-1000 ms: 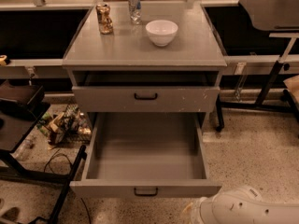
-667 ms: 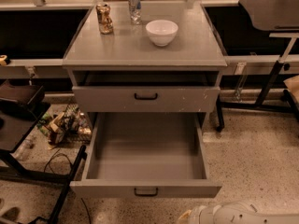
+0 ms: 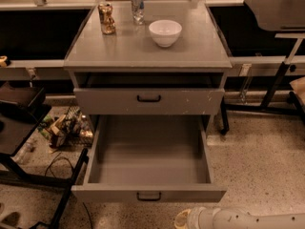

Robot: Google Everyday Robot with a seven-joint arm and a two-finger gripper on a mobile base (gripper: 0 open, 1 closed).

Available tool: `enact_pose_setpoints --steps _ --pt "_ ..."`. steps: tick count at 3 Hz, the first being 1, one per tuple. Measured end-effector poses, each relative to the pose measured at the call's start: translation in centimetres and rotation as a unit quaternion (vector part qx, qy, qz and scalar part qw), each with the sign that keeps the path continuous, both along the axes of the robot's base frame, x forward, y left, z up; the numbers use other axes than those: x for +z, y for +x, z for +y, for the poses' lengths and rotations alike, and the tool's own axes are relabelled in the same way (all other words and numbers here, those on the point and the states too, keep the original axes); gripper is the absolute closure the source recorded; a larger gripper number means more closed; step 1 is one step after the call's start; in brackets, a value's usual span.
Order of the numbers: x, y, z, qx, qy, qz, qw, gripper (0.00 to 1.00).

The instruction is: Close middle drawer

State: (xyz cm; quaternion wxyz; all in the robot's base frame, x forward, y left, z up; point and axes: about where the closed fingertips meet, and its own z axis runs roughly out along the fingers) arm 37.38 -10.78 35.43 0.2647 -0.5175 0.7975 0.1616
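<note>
The middle drawer (image 3: 148,151) is pulled far out of the grey cabinet, showing its deep, bare grey interior. Its low front (image 3: 109,193) carries a small black handle (image 3: 148,196). Above it sits the taller-fronted drawer (image 3: 190,101) with white chip marks and a black handle, its front nearly flush. The lowest drawer is hidden under the open one. My gripper (image 3: 183,219) is at the bottom edge, on the end of the white arm (image 3: 248,219), just below the right half of the middle drawer's front and apart from it.
The cabinet top (image 3: 119,46) holds a white bowl (image 3: 165,32), a silver can (image 3: 137,6) and a brown crumpled can (image 3: 106,18). A black stand (image 3: 19,128) and floor clutter (image 3: 64,128) lie left. Black table legs (image 3: 276,80) stand right.
The white arm has sunk lower towards the bottom edge and reaches slightly further left. The drawers have not moved.
</note>
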Motion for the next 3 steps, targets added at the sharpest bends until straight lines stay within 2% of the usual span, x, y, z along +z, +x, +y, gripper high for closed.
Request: enact_pose_setpoints --steps 1,2,3 --pt "-2.3 5.3 0.0 -0.014 0.0 -0.008 0.9999 1.0" --pt "-2.5 5.5 0.2 -0.013 0.001 -0.011 0.9999 1.0" --pt "-2.8 7.1 0.2 -0.03 0.007 -0.036 0.9989 1.0"
